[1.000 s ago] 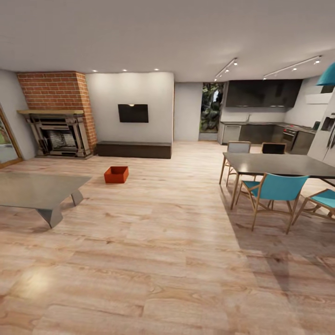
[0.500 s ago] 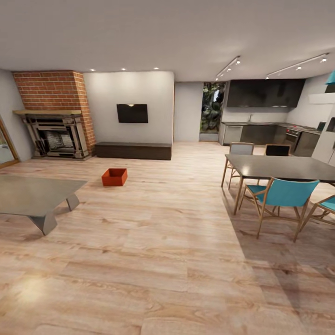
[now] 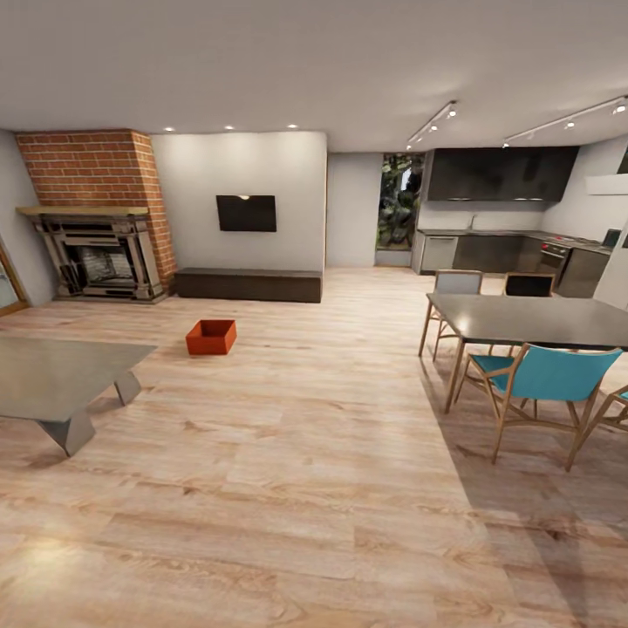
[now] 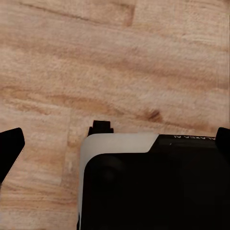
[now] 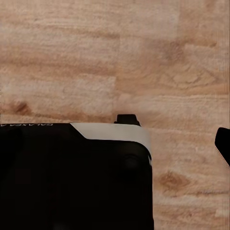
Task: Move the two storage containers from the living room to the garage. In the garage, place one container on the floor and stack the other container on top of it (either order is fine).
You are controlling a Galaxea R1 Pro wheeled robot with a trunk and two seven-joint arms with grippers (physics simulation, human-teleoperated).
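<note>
One orange-red open-topped storage container [image 3: 211, 337] sits on the light wood plank floor of the living room, far ahead and left of centre, in front of the left end of the dark bench under the TV. My left gripper [image 4: 116, 143] hangs open over the planks above the robot's black-and-white base, its dark fingertips [image 4: 9, 148] at both edges of the left wrist view. My right gripper [image 5: 115, 143] also points down at the planks, with one fingertip [image 5: 223, 143] at the frame edge and nothing held.
A low grey table [image 3: 52, 375] stands at the left. At the right are a dark dining table [image 3: 532, 318] and blue chairs [image 3: 545, 375]. A dark bench [image 3: 249, 284] runs under the wall TV. A kitchen lies at the back right. Open plank floor leads to the container.
The head view has advanced into the room, so furniture spreads toward the frame edges and the container sits a little lower and larger. Nothing in the room itself has moved.
</note>
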